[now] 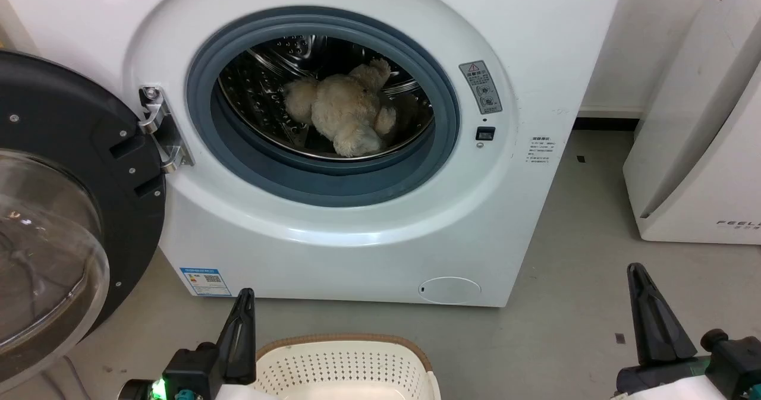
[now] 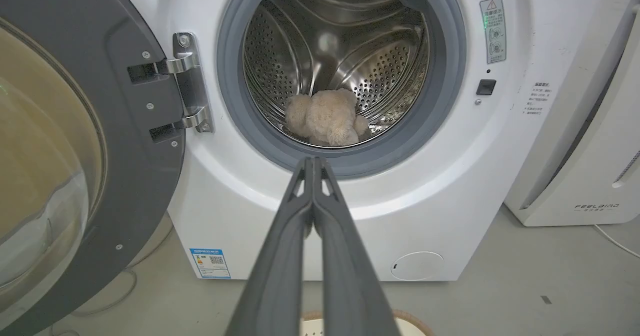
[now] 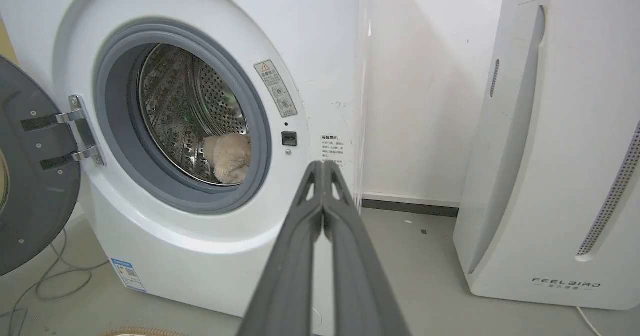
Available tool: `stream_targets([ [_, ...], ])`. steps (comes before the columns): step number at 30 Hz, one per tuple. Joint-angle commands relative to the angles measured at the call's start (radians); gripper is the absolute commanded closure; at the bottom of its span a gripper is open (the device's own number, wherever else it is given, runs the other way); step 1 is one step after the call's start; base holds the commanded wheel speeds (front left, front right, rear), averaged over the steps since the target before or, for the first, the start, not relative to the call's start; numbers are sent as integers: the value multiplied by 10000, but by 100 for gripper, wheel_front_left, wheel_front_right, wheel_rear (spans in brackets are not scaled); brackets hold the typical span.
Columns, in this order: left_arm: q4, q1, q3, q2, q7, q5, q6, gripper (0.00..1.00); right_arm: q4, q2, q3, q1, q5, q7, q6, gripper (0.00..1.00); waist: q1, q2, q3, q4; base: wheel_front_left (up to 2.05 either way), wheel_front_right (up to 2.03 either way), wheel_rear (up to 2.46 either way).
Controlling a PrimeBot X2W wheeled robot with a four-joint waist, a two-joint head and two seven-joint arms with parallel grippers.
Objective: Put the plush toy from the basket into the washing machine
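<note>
The big washing machine (image 1: 357,257) stands open. Its round door (image 1: 71,138) hangs wide on the left; the left tool (image 2: 314,160) might bump it. A white box (image 1: 695,150) stands off to the right, out of the way. The basket (image 1: 345,370) sits on the floor (image 1: 594,239) in front. The plush toy (image 1: 348,112) lies in the drum (image 1: 261,91) near the front, so it might roll out. The left tool and right tool (image 3: 322,164) are pinched closed, empty.

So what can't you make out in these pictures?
Basket: head view's bottom edge cuts it off, hiding its floor.
Toy: right wrist view, partly hidden behind the grey ring.
Warning label: head view, print too small to read.
</note>
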Motion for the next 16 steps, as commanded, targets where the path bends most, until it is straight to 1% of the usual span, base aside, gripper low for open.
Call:
stream_targets([
  [1,-51,-70,76,-52,49,100,-30,100,48,0,24,-91,-98,49,-1,100,1,-1,0,-6,0,0,0],
  [16,-118,-158,303,-157,374,317,-188,100,127,-1,117,-205,-211,377,-2,100,1,-1,-2,-76,0,0,0],
])
